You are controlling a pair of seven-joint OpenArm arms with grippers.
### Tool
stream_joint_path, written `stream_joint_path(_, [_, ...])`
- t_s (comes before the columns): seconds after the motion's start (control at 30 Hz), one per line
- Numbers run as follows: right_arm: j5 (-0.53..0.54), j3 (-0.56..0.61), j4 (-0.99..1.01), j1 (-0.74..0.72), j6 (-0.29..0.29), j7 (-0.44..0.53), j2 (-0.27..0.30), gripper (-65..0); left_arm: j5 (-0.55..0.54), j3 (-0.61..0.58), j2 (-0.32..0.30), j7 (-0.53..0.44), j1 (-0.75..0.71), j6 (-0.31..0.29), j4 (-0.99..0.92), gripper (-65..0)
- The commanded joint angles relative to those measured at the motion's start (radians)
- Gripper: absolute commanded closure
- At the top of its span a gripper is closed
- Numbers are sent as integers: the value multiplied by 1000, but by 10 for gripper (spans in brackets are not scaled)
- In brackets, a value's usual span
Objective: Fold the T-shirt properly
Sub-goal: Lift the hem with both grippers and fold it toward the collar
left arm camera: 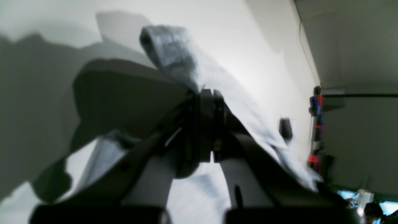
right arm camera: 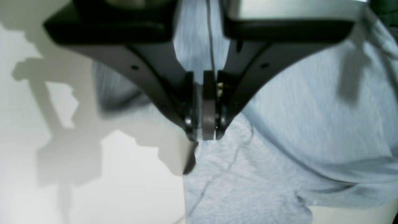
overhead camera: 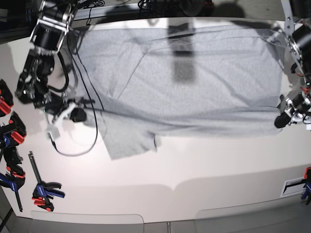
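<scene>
T-shirt (overhead camera: 194, 82) spread in base view — wrist views: left gripper (left arm camera: 207, 93) pinches fabric.

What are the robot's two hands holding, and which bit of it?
Both pinch the T-shirt. The left gripper grips its edge, the right gripper a fold near a sleeve.

Bare table (overhead camera: 218, 165) lies open in front of both grippers. Clamps (overhead camera: 41, 189) and a looping cable (overhead camera: 73, 145) crowd beside the right gripper (overhead camera: 73, 114).
</scene>
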State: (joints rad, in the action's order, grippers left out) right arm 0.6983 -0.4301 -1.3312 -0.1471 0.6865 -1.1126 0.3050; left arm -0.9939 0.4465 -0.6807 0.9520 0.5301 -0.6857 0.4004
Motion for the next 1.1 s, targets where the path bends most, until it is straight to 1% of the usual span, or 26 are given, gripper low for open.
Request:
stream_joint_path(0.0, [41, -24, -50, -8, 12, 26, 19, 0, -30, 3, -32, -8, 9, -12, 37, 0])
stream_joint_path(0.13, [46, -95, -163, 86, 12, 26, 19, 0, -29, 3, -43, -5, -64, -12, 105, 0])
stream_joint_path(0.27, [46, -119, -211, 165, 12, 24, 19, 0, -32, 3, -55, 6, -117, -12, 141, 0])
stream_joint_path(0.33, [46, -119, -214, 195, 12, 24, 18, 0, -53, 3, -60, 40, -144, -12, 155, 0])
stream_joint_path(0.4, [46, -119, -214, 217, 12, 25, 16, 0, -111, 3, -68, 96, -168, -12, 162, 0])
stream_joint_path(0.47, [45, -120, -214, 228, 12, 24, 9, 0, -161, 3, -74, 160, -186, -12, 163, 0])
stream_joint_path(0.53, [41, -120, -214, 228, 12, 23, 2, 0, -206, 3, -81, 205, -204, -12, 163, 0])
stream_joint_path(0.6, [41, -120, -214, 228, 12, 23, 3, 0, -231, 3, -89, 215, -223, -12, 163, 0])
stream_joint_path(0.73, [36, -121, -214, 228, 12, 24, 3, 0, -249, 3, -107, 218, -251, -12, 163, 0])
stream_joint_path(0.83, [18, -121, -214, 228, 9, 29, 3, 0, -283, 3, -113, 242, -276, -12, 163, 0])
stream_joint_path(0.93, [-21, -121, -214, 228, -21, 36, 3, 0, -298, 3, -113, 253, -298, -12, 164, 0])
stream_joint_path(1.07, [-37, -121, -214, 228, -29, 47, 3, 0, -298, 3, -113, 253, -314, -12, 164, 0])
